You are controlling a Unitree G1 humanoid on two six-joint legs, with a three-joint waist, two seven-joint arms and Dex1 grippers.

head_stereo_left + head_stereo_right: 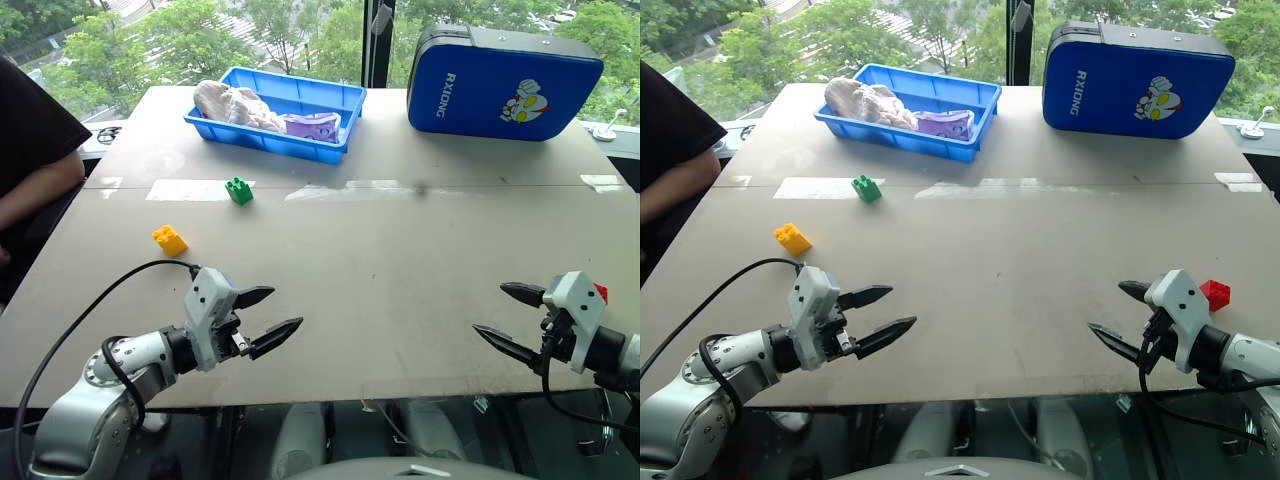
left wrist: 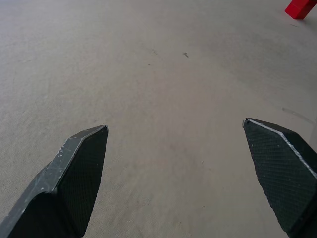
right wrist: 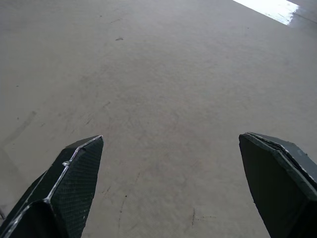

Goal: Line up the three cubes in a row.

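Observation:
Three cubes lie apart on the grey table [image 1: 400, 260]. The green cube [image 1: 239, 190] sits at the far left-centre, just in front of the blue tray. Nearer and further left is the yellow-orange cube [image 1: 169, 240]. The red cube [image 1: 1215, 294] rests near the right front edge, right beside my right gripper's white housing. My left gripper [image 1: 286, 308] hovers open over the front left of the table, holding nothing. My right gripper [image 1: 490, 309] is open too, over the front right, and empty. In the left wrist view the red cube [image 2: 299, 7] shows far off beyond the fingers.
A blue tray [image 1: 340, 125] holding a crumpled cloth and a purple item stands at the back left-centre. A blue zipped case [image 1: 500, 85] stands at the back right. A person's arm [image 1: 35, 185] rests by the table's left side. The table's front edge runs just under both grippers.

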